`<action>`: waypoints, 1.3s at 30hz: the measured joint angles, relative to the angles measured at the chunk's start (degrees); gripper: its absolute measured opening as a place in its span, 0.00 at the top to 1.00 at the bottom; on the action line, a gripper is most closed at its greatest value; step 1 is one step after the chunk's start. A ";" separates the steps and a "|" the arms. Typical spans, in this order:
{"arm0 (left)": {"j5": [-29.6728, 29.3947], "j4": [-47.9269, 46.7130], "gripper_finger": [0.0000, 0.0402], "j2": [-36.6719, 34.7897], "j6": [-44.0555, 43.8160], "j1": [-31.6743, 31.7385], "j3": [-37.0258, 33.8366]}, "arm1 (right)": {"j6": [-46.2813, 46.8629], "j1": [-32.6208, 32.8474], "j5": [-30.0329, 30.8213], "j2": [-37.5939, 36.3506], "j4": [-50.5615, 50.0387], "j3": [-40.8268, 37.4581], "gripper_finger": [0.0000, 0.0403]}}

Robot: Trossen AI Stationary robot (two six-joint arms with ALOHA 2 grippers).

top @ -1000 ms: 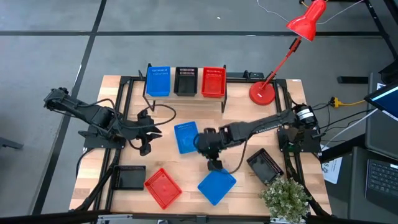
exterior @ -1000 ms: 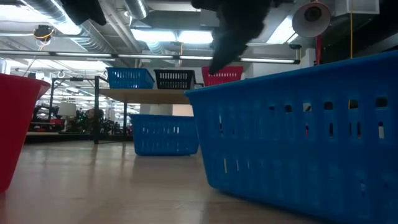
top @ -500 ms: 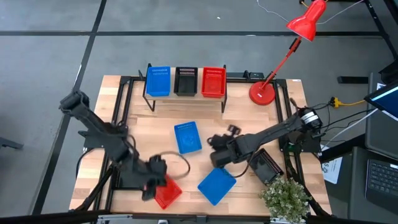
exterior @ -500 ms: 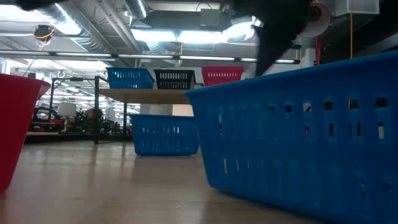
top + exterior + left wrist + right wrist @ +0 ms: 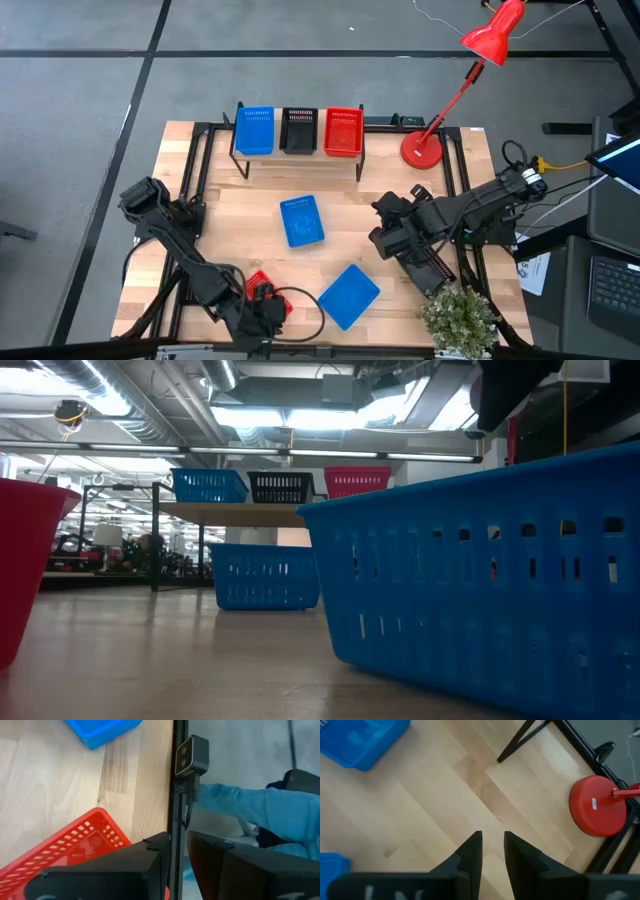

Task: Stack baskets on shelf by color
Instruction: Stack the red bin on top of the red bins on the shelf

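Note:
The shelf [image 5: 300, 152] at the far edge carries a blue basket [image 5: 256, 131], a black basket [image 5: 297, 131] and a red basket [image 5: 343, 131], side by side. One blue basket [image 5: 302, 220] rests on the table's middle, and another blue basket [image 5: 349, 295] sits near the near edge. My left gripper [image 5: 177, 840] is over a red basket [image 5: 65, 850] at the near edge, its fingers shut to a slit. Whether it touches the basket I cannot tell. My right gripper [image 5: 492, 840] is slightly open above bare wood right of centre. A black basket [image 5: 432, 268] lies partly under the right arm.
A red desk lamp's base [image 5: 421, 148] stands at the far right and a potted plant [image 5: 458, 315] at the near right corner. A small camera [image 5: 190, 755] is fixed to the near edge frame. A person's blue sleeve [image 5: 250, 805] shows beyond that edge.
My left gripper has swung from the table's left middle toward the near edge and now stands over the red basket. My right gripper has drawn back from above the near blue basket toward the table's right. No basket has moved.

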 joint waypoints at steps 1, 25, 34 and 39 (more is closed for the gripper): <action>-0.02 -0.42 0.84 0.84 -0.82 0.29 0.73 | 0.02 0.41 -0.04 -0.39 -0.02 0.00 0.80; -4.56 -27.47 0.84 12.60 -5.61 12.21 1.27 | -0.06 5.14 3.32 -1.07 0.52 0.02 0.80; -3.65 -3.60 0.84 12.44 17.10 32.40 1.27 | -0.17 5.14 3.82 -1.07 0.62 0.02 0.80; 3.91 0.92 0.84 11.41 23.54 38.37 1.27 | -0.23 5.14 3.48 -1.07 0.63 0.02 0.80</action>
